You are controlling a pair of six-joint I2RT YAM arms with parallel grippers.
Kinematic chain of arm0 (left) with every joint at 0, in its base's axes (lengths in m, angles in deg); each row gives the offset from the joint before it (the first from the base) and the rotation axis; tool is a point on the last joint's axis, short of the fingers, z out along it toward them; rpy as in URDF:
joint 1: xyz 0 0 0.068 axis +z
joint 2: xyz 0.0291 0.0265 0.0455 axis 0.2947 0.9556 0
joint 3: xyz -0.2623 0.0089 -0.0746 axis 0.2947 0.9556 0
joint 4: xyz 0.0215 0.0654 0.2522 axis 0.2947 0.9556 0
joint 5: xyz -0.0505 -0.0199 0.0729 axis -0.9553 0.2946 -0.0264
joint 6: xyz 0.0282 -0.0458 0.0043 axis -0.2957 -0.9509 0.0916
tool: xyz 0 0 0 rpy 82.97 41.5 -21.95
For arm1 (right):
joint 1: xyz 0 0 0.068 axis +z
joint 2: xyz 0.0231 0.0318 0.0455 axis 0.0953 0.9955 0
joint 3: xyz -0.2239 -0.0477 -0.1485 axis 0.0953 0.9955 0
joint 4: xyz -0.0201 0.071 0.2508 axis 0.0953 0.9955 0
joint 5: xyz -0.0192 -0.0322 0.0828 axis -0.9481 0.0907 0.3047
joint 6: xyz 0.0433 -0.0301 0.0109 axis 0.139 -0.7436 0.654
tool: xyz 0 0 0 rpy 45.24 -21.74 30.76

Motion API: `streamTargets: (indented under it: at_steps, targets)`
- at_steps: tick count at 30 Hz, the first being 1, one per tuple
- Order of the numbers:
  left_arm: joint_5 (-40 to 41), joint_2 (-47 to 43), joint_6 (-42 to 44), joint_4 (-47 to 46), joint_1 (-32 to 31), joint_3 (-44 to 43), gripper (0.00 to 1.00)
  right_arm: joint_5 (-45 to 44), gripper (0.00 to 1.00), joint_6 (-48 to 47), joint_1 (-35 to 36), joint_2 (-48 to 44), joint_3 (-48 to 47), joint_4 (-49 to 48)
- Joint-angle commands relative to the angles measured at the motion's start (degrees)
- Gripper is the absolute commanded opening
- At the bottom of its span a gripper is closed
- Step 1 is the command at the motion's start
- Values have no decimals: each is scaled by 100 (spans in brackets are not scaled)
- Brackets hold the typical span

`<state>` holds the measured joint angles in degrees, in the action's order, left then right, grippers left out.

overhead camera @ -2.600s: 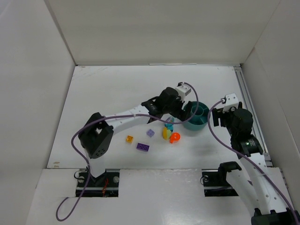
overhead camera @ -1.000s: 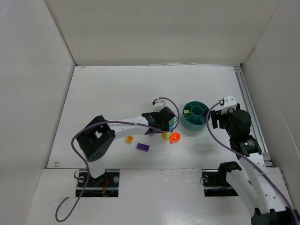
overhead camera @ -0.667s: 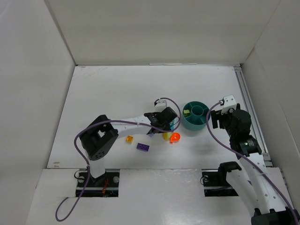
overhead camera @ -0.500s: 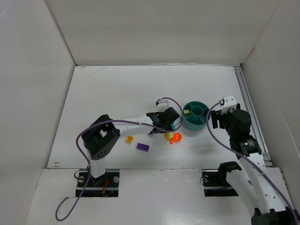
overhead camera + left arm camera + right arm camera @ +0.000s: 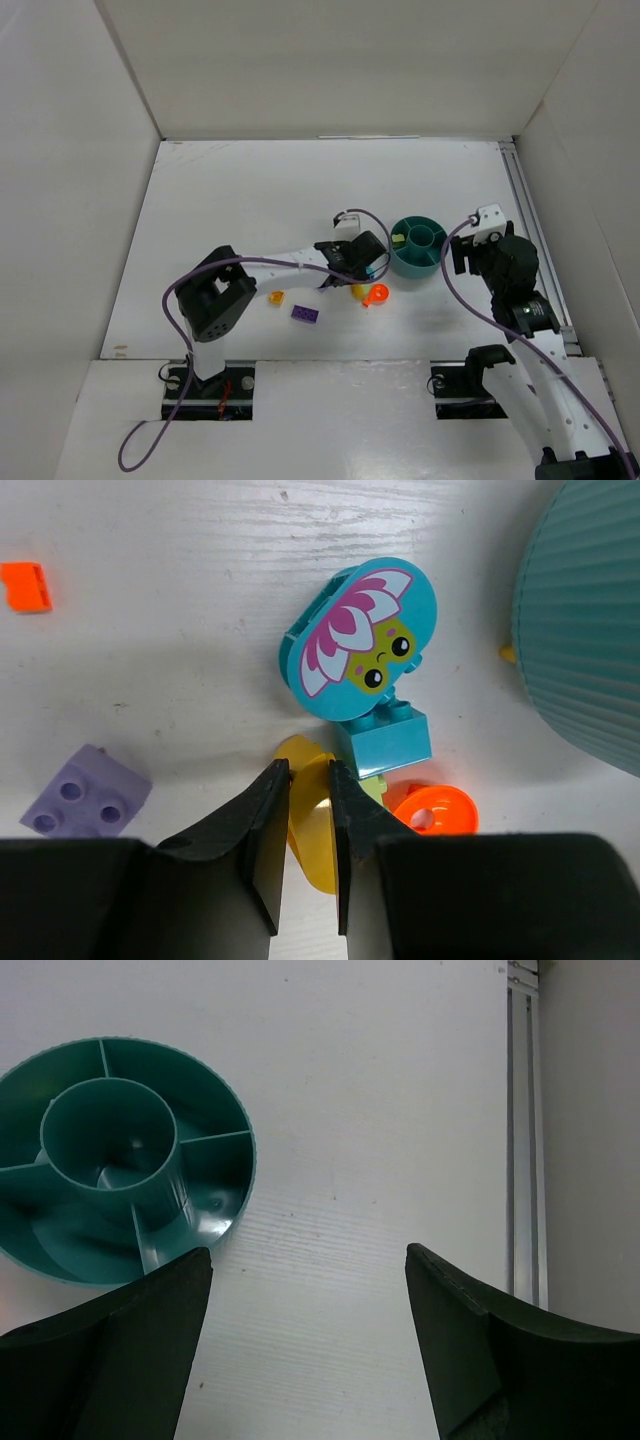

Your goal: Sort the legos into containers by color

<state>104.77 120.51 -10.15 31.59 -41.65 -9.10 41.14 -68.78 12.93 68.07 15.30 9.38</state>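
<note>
My left gripper is shut on a yellow lego that lies on the table, one finger on each side of it. Touching it are a cyan lego with a round flower-face plate, a light green lego and an orange ring. A lavender lego and a red-orange lego lie apart to the left. From above, the left gripper is just left of the teal bowl, whose containers hold a light green lego. My right gripper hangs open and empty beside the bowl.
A purple lego and a small orange lego lie nearer the left arm's base. A metal rail runs along the table's right edge. White walls enclose the table on three sides.
My left jaws have closed onto the yellow lego, and the wrist has moved down and left, away from the bowl. The right arm has stayed put.
</note>
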Motion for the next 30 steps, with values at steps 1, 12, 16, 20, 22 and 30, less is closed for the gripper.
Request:
streamTargets:
  at_steps: [1,12,16,20,22,30]
  targets:
    - [467,-468,275,339,-45,-193,0,409,83,-239,-52,-141,115,-300]
    - [757,-2366,2349,-1690,-45,861,0,4283,90,-848,-52,-151,344,-1706]
    - [433,-3017,2876,-2568,-98,1326,0,5451,92,-435,-52,279,344,-2356]
    - [221,-3544,3202,-3604,-98,1827,0,6375,92,190,-52,903,-15,-2665]
    - [151,-3782,3290,-3878,-98,2065,0,6596,92,409,-52,1263,-287,-2726]
    - [-43,-3888,3405,-4354,-203,2232,0,6413,96,691,510,1616,-728,-2867]
